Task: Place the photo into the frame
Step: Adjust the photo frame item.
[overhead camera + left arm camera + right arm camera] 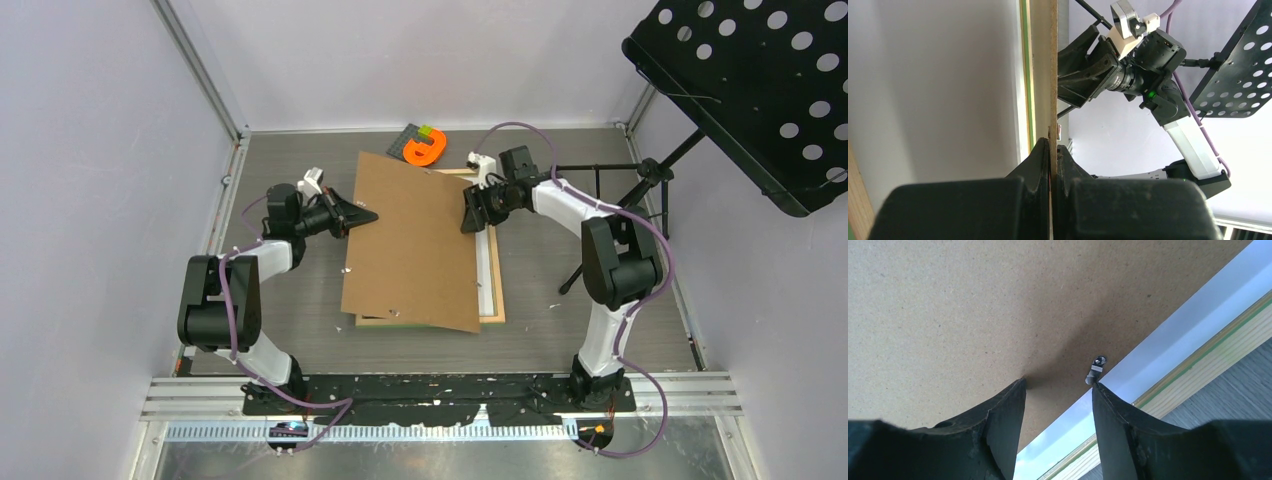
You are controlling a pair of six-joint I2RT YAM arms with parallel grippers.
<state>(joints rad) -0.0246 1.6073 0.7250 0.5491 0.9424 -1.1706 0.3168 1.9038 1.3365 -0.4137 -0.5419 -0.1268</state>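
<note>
Brown backing board atop frame

The board lies askew over the frame, whose right and near rails show past it. The left gripper is at the board's left edge, the right gripper at its right edge.

Brown backing board askew over grey wood-grain table. Orange C-shaped piece near far edge, touching grey-green block. Black perforated stand at right.
</note>
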